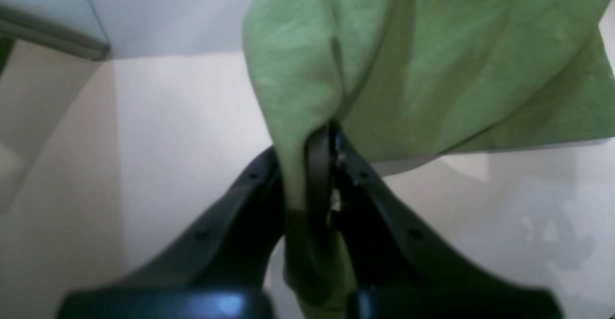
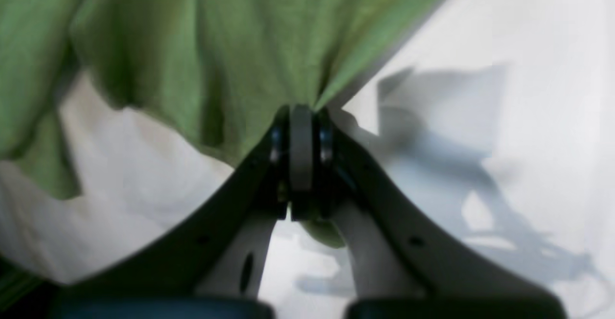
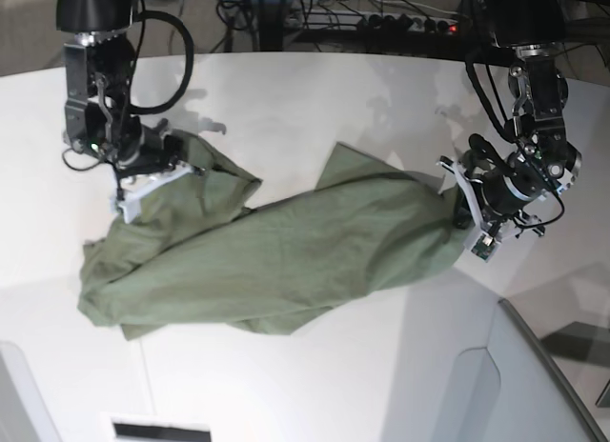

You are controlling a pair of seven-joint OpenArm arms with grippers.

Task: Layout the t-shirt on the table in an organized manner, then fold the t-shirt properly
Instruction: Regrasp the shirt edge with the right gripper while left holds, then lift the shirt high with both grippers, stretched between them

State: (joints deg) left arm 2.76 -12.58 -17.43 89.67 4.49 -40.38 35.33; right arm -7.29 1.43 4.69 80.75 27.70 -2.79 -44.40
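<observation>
Base view showing the plain olive-green short-sleeved soft cloth t-shirt (image 3: 276, 256) lying rumpled across the middle of the large white smooth matte tabletop (image 3: 315, 109), bunched in folds and stretched slantwise between the two arms. Right gripper (image 3: 157, 166), on the left of that view, pinching the cloth at its upper left end; left gripper (image 3: 467, 209), on the opposite side, pinching the far end. Right wrist view confirming jaws pressed together on a thin edge of green fabric (image 2: 211, 55), a small tuft poking out below the fingertips (image 2: 301, 146). Left wrist view showing the same: jaws clamped on a gathered fold of the shirt (image 1: 432, 55), cloth draping upward from the fingers (image 1: 317, 165), a grey angled panel with a dark edge (image 1: 53, 35) sitting off in the corner.

Judging the step in hand as spreading: stretching the garment flat before any fold. Doing it well probably meaning lifting both ends evenly, just clear of the surface, and drawing them apart along one line until the slack is going out of the middle. Keeping the pull gentle, since a thin pinch could be slipping off. Checking which parts are held, sleeve, hem or shoulder; not telling from these pictures. Lowering the cloth slowly while keeping tension, so that the bunched folds near the right gripper are flattening rather than doubling under.
</observation>
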